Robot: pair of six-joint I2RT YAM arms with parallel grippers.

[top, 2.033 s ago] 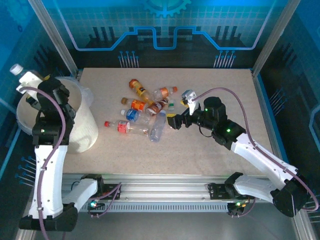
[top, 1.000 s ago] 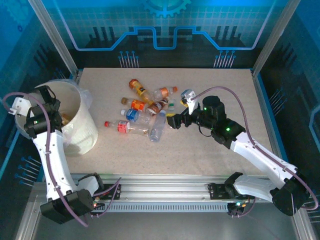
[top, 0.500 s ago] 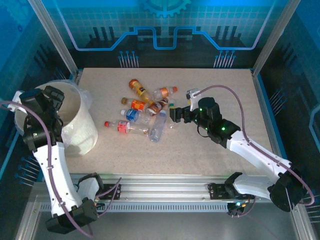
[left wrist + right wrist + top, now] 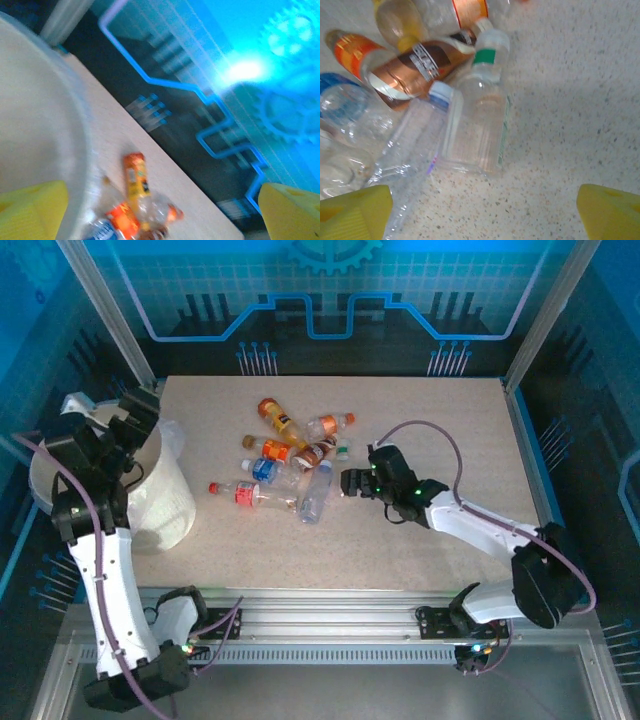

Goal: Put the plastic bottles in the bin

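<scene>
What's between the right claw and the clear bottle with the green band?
Only bare speckled table, seen in the right wrist view, between the open right gripper and the green-banded bottle.

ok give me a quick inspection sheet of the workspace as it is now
surface: speckled beige table, no spills seen
job's things: plastic bottles lying in a loose heap mid-table, none held; bin upright at the left edge, liner over its rim
clutter: nothing seen
hands: left hand open, at the bin's rim; right hand open, low at the heap's right side, facing a clear green-banded bottle
cables: purple cables looped along both arms, off the bottles
surroundings: metal frame posts, blue-lit back panel
</scene>
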